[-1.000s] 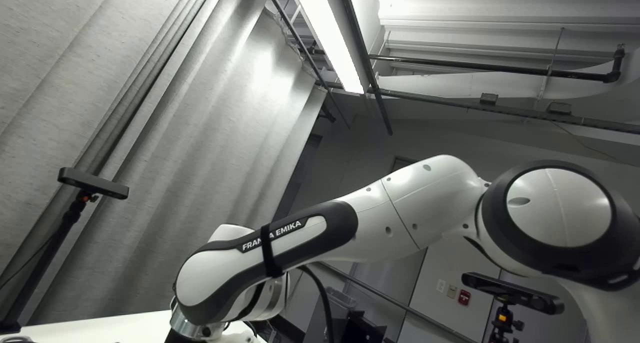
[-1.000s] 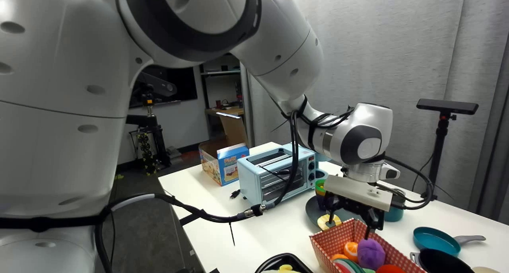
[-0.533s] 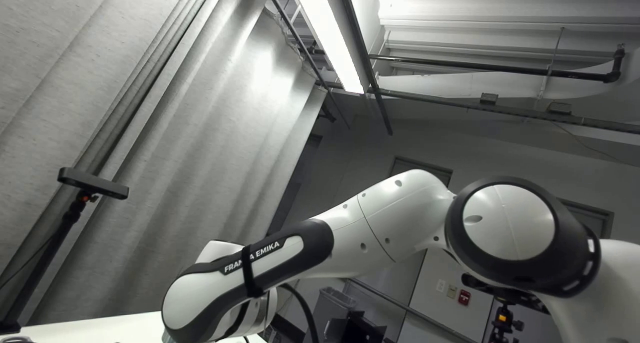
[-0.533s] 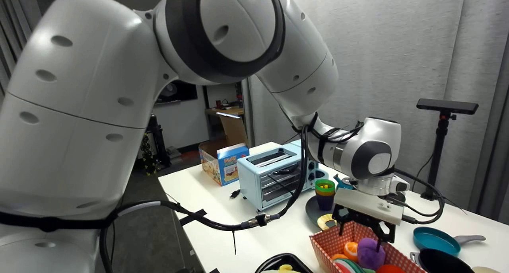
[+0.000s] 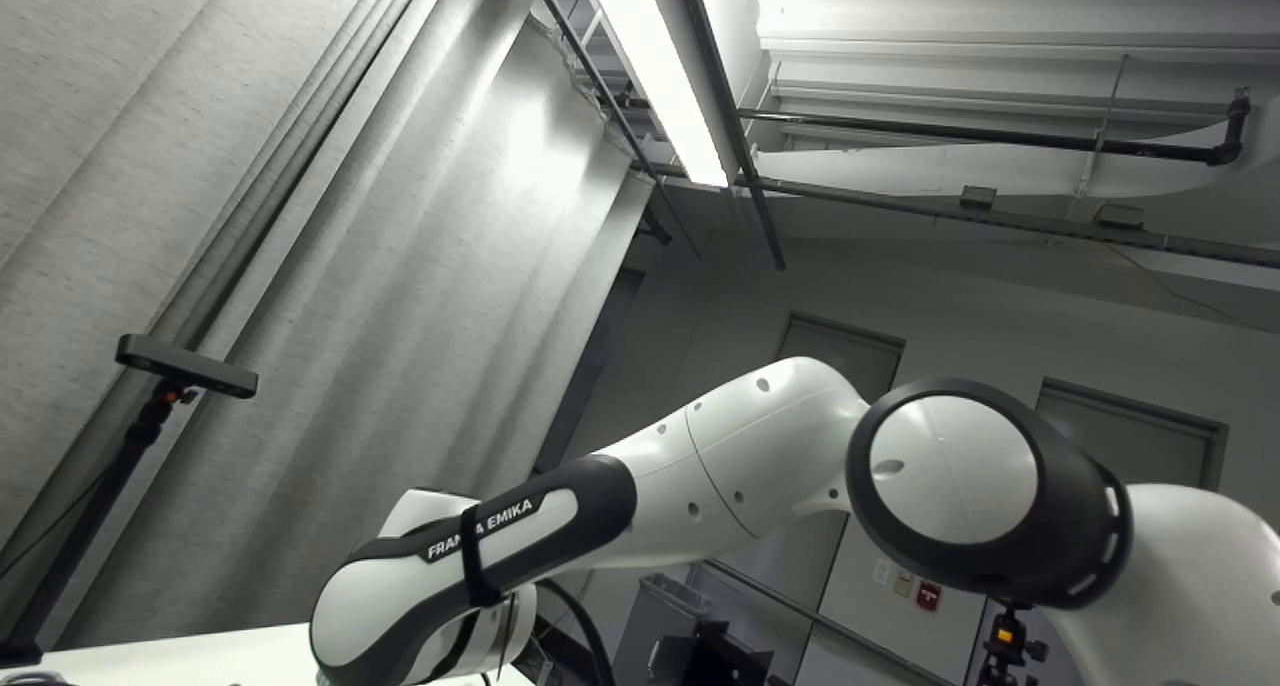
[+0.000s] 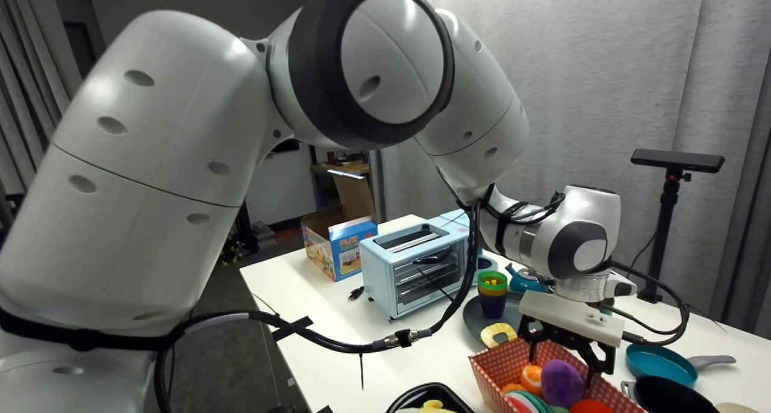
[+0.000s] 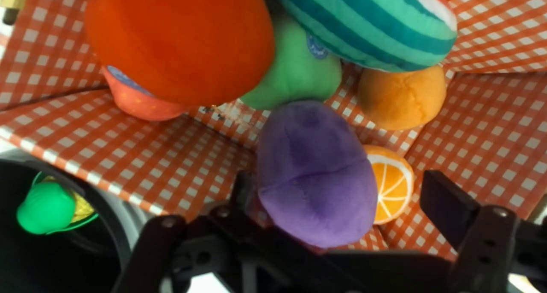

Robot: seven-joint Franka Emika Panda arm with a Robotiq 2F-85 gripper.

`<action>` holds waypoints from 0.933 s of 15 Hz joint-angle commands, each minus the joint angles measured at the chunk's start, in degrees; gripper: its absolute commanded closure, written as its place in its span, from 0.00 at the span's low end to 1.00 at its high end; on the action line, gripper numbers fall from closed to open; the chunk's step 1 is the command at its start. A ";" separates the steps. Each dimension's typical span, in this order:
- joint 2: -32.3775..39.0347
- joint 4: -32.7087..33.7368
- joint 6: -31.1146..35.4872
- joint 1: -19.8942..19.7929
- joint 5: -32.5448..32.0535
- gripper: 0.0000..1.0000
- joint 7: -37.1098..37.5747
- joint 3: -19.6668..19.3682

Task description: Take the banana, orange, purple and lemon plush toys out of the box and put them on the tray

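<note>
A: Purple first. Where?

B: The purple plum-shaped plush (image 7: 317, 169) lies in the gingham box (image 7: 491, 126). Wrist view, plush as hub of the dial.

A: Grip?

B: The fingers (image 7: 446, 207) are spread wide, released; the plush shows between them. One stands close, toward nine o'clock; touching or not, cannot tell. Its partner stands clear, between three and four.

A: Neighbours in the box?

B: Orange-slice plush (image 7: 393, 184) just past three, partly covered by the purple. Round orange plush (image 7: 401, 98) between one and two. Watermelon-slice plush (image 7: 369, 24) near one, overlapping a green plush (image 7: 295, 66) at twelve. Big red plush (image 7: 179, 41) between ten and eleven, lapping over a flecked pinkish-red plush (image 7: 139, 103) at ten.

A: Outside it?

B: Black pot (image 7: 104, 209) between eight and nine, a green toy (image 7: 45, 207) inside. Now an exterior view, box as hub: black tray (image 6: 449, 392) between eight and nine, holding a yellow plush (image 6: 432, 405) mostly cut off by the frame edge. Pineapple slice (image 6: 503, 327) between ten and eleven, just beside the box. Teal frying pan (image 6: 659, 365) at three.

A: Farther?

B: Light-blue toaster oven (image 6: 379, 274) toward ten, well apart. Oven and pan stand on the white counter (image 6: 319, 298).
</note>
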 commanded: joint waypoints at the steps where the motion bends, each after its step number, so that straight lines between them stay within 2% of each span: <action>1: 2.94 3.13 0.05 -0.74 -0.61 0.00 1.93 0.51; 2: 3.48 3.57 -0.07 -0.81 -0.46 0.00 2.17 0.56; 4: 4.27 4.27 -0.35 -0.82 -0.44 0.26 2.66 0.58; 9: 3.15 3.34 -0.75 -0.67 -0.74 0.66 4.18 0.23; 12: 0.27 0.89 -0.65 -0.73 -0.92 0.85 4.25 0.12; 14: -2.43 -1.25 -0.26 -0.79 -0.68 0.92 4.17 0.26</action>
